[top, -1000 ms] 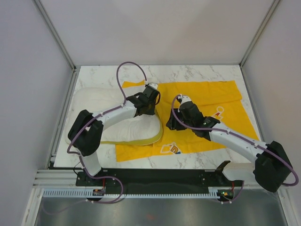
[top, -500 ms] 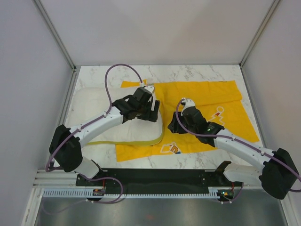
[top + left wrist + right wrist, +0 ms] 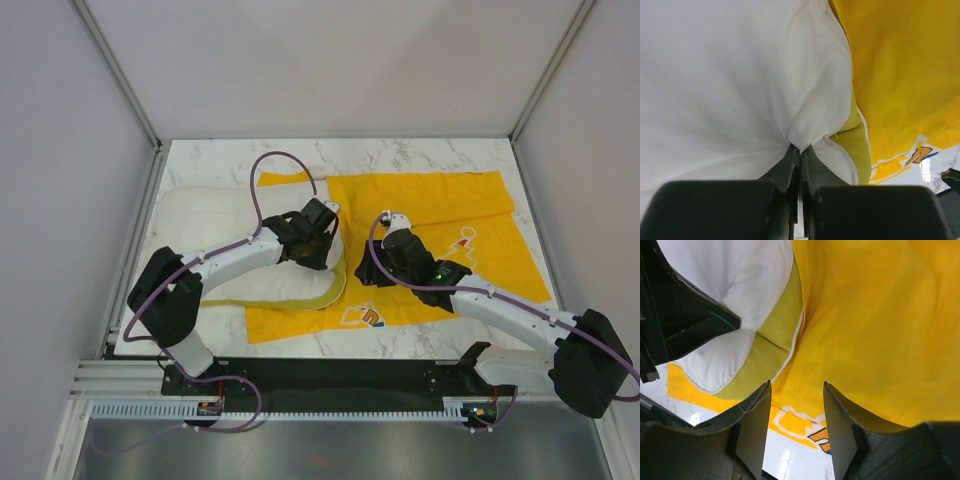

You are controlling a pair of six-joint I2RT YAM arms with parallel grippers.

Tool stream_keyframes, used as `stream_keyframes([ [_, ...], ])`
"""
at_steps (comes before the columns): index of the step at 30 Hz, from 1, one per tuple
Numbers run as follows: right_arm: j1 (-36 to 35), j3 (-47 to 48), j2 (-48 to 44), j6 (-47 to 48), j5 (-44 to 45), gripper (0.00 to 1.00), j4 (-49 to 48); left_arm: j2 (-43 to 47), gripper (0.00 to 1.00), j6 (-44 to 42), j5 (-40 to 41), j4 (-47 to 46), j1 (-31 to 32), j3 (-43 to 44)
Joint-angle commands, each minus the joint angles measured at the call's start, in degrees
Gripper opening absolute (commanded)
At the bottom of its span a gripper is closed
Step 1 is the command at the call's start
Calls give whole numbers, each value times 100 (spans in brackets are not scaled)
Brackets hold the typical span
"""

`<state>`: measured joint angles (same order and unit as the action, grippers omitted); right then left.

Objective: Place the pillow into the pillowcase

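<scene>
Left tool (image 3: 799,151) tight on pillow (image 3: 715,75)

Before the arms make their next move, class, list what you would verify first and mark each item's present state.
1. Left claw shut on a fold of the pillow: ok.
2. Right claw open, holding nothing: ok.
3. Right claw over the pillowcase: ok.
4. Pillow inside the pillowcase: not ok, it lies on top of the cloth.
5. Pillowcase opening lifted: cannot tell.
</scene>
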<state>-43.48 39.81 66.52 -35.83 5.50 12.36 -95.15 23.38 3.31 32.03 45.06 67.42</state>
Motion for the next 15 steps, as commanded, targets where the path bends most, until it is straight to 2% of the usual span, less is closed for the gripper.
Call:
stream_keyframes([
  [1, -204, 0, 176, -116, 214, 54, -225, 181, 2, -69, 21, -57, -84, -281],
  [10, -696, 53, 950, -458, 522, 52, -717, 1095, 2, -264, -305, -153, -621, -800],
  [15, -758, 132, 1328, -635, 777, 43, -1051, 973, 2, -141, -279, -241, -665, -870],
])
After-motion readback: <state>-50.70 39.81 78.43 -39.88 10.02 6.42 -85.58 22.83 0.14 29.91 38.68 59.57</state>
